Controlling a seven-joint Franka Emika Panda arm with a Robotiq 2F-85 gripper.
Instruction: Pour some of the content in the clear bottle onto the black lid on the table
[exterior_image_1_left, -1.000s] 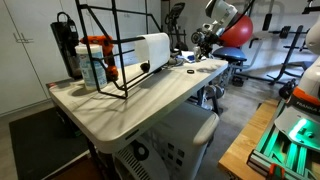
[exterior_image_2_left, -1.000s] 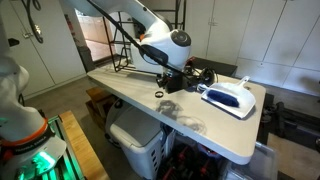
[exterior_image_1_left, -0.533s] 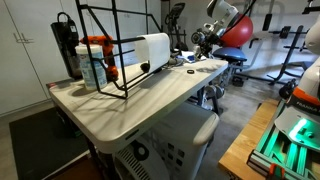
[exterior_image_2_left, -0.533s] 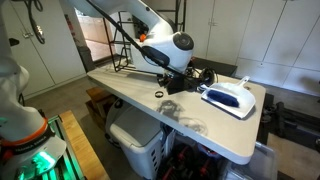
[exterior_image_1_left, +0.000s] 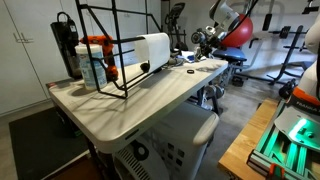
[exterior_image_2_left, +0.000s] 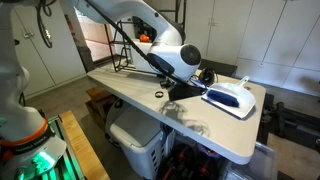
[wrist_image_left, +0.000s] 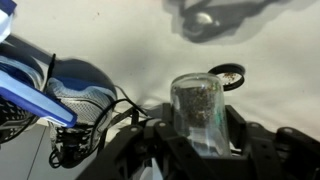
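Note:
My gripper (wrist_image_left: 197, 140) is shut on the clear bottle (wrist_image_left: 197, 108), a small see-through bottle with dark speckled content, its closed end pointing away from the wrist. The black lid (wrist_image_left: 226, 75) lies flat on the white table just beyond the bottle's base. In an exterior view the lid is a small dark ring (exterior_image_2_left: 160, 95) on the table, with the gripper (exterior_image_2_left: 193, 80) held just above the table beside it. In an exterior view the gripper (exterior_image_1_left: 206, 38) is over the table's far end; the bottle is too small to make out there.
A blue and white device (exterior_image_2_left: 230, 97) (wrist_image_left: 55, 85) lies close by, with black cables (wrist_image_left: 85, 140) next to it. A black wire rack (exterior_image_1_left: 110, 50), a white roll (exterior_image_1_left: 152, 47), a bluish bottle with a white top (exterior_image_1_left: 95, 62) and a black canister (exterior_image_1_left: 65, 45) stand at the table's other end.
The arm's wrist has shifted a little toward the blue and white device and turned, with the bottle still held. Nothing on the table has moved.

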